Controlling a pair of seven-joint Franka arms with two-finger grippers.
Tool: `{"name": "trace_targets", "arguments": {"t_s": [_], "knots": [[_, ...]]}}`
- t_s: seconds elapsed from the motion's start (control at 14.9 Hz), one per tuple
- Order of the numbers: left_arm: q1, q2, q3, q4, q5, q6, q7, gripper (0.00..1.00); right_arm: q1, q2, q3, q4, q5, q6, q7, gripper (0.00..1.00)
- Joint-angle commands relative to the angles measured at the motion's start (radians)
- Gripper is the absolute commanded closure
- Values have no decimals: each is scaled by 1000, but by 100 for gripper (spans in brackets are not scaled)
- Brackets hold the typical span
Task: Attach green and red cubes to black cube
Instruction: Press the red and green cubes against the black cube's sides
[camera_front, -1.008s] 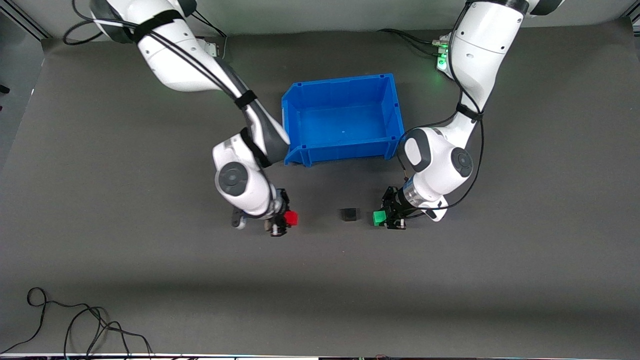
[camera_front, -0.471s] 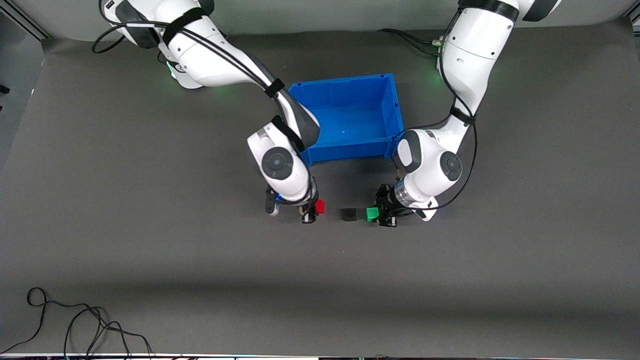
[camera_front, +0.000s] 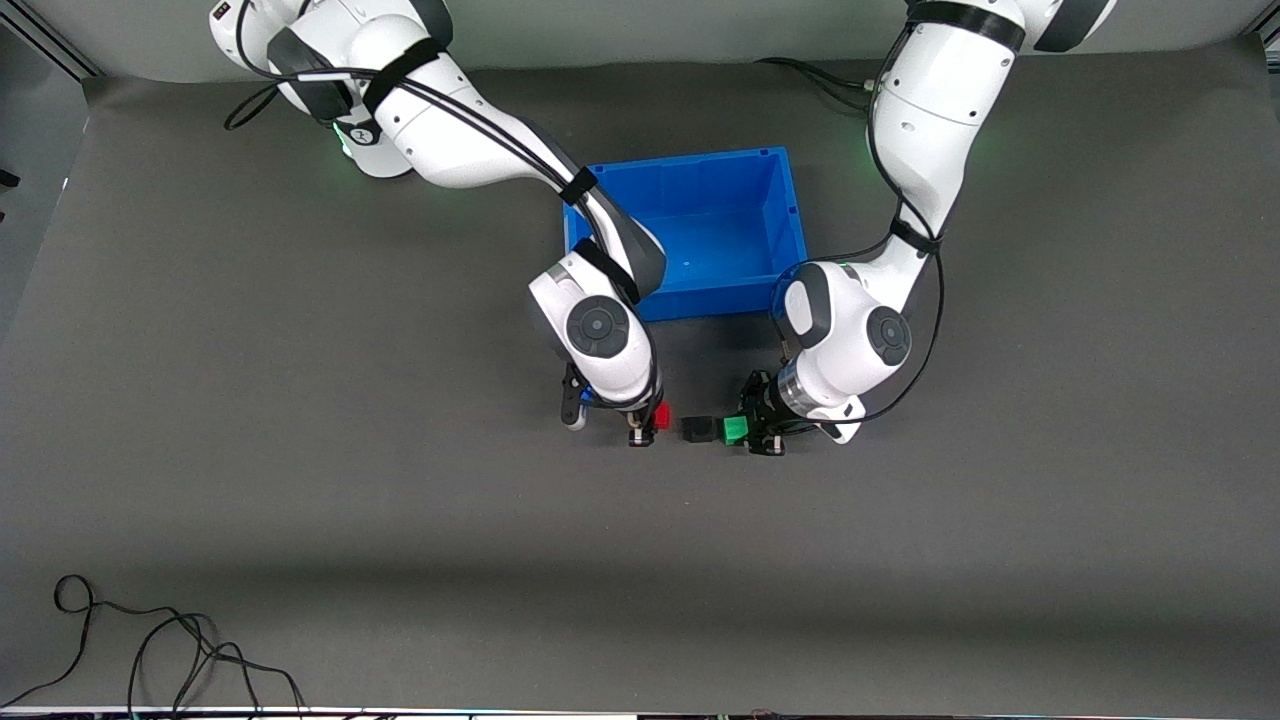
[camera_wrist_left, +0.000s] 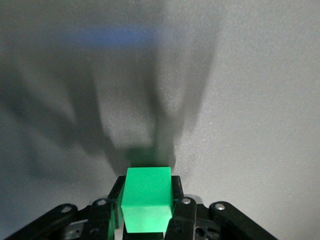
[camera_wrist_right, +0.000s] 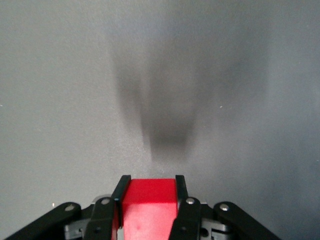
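Black cube (camera_front: 697, 429) rests on the bench (camera_front: 300, 450), nearer the front camera than the blue bin (camera_front: 785, 215), between both tools. Left tool (camera_front: 752, 432) pinches the green cube (camera_front: 735, 430), which is touching or just beside the black cube on the side toward the left arm's end. Right tool (camera_front: 645, 425) pinches the red cube (camera_front: 661, 416) just short of the black cube. Each cube juts past its tool's fingertips, probably so its free face can meet the black cube first.

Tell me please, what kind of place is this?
Probably a robotics lab bench: two white arms mounted at a table covered with a dark grey mat, a blue bin and small test cubes on it, and loose cables at the table's edge.
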Motion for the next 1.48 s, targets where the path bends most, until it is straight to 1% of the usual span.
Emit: {"name": "trace_targets", "arguments": {"t_s": [0.0,0.13,0.27,0.54,0.87,1.41], "knots": [[-20,12,19,23,16,-13,-42,82,19,64,-11,95,-32,-32,71,100],[-25,12,19,23,14,-13,-44,82,27,105,-12,138,-34,-32,75,100],[-25,12,19,23,16,-13,-44,82,29,125,-12,157,-35,-29,89,100],[-28,12,19,23,14,-6,-45,82,30,138,-12,158,-35,-24,91,100],[-60,12,19,26,14,-1,-77,82,35,158,-12,157,-35,11,106,100],[-80,12,19,36,14,2,-93,82,35,164,-14,157,-35,39,111,100]]}}
